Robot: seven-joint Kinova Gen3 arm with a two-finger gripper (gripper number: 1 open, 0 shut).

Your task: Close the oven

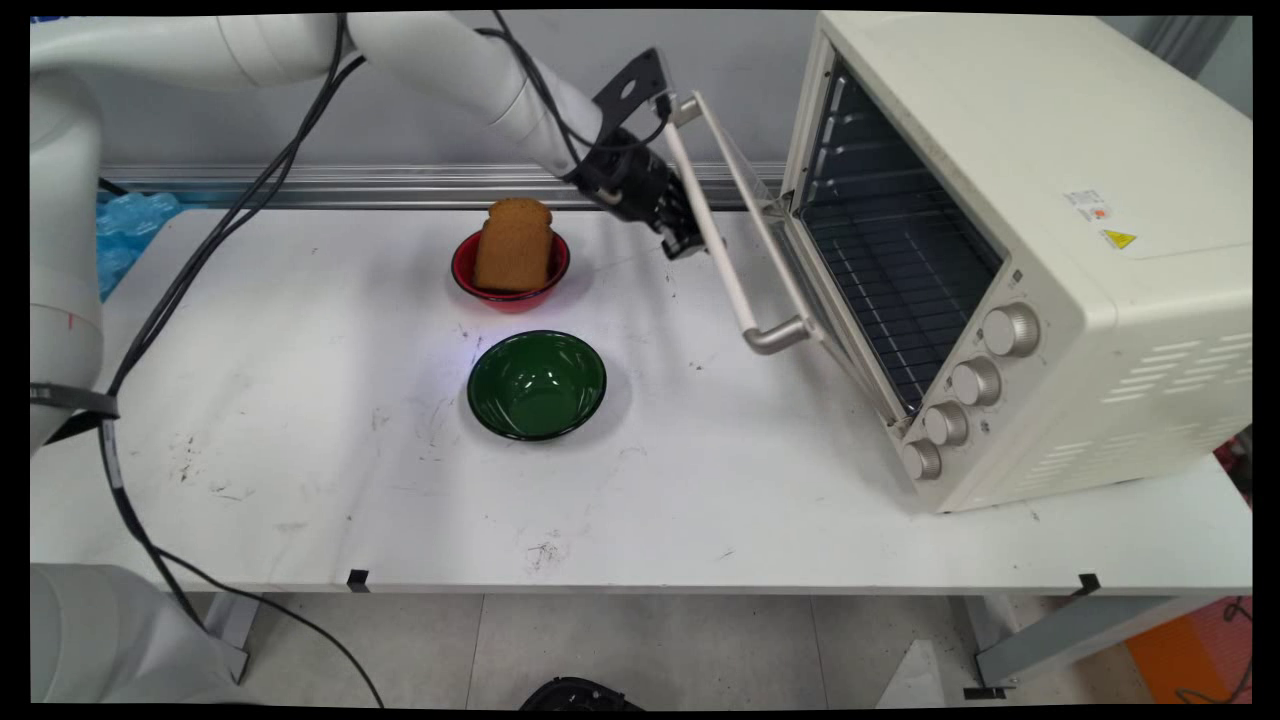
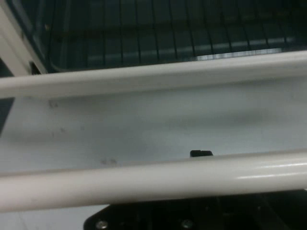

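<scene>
Cream enamel covers the toaster oven (image 1: 1050,230) by which everything is placed: its door (image 1: 770,230) is seen partly open, and the gripper (image 1: 690,235) is set against the door's white handle bar (image 1: 715,240) (image 2: 153,184). The fingers are pinched shut. Left of the oven, on the worktop (image 1: 300,480), bread (image 1: 514,245) stands in a red bowl (image 1: 480,285), with a green bowl (image 1: 537,385) nearer the camera.

White arm (image 1: 450,60), black cables (image 1: 200,260)
</scene>
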